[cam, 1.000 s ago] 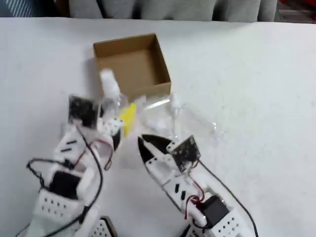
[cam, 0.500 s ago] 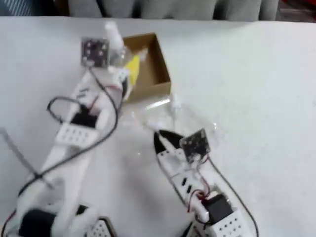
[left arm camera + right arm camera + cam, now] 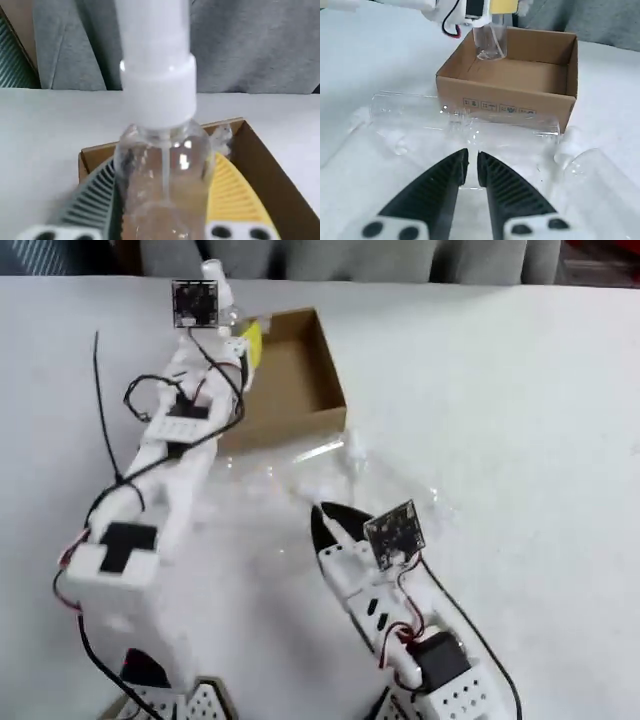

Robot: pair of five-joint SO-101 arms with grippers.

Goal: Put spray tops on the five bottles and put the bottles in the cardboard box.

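Note:
A clear bottle (image 3: 160, 150) with a white spray top (image 3: 157, 75) is upright between the grey and yellow fingers of my left gripper (image 3: 162, 172), which is shut on it. In the high view this gripper (image 3: 240, 335) hangs over the far left part of the open cardboard box (image 3: 310, 405). From the right wrist view, the bottle's base (image 3: 490, 45) hangs just inside the box (image 3: 510, 102). My right gripper (image 3: 471, 157) is shut and holds nothing, low over the table in front of clear bottles lying on their sides (image 3: 420, 112).
More clear bottles (image 3: 400, 490) and a white spray top (image 3: 352, 448) lie between the box and the right gripper (image 3: 322, 518). One bottle (image 3: 600, 175) lies close beside the right fingers. Grey chairs stand beyond the table's far edge.
The left arm has lifted the bottle from the table beside the box and carried it up and over the box. The right arm has shifted slightly to the right.

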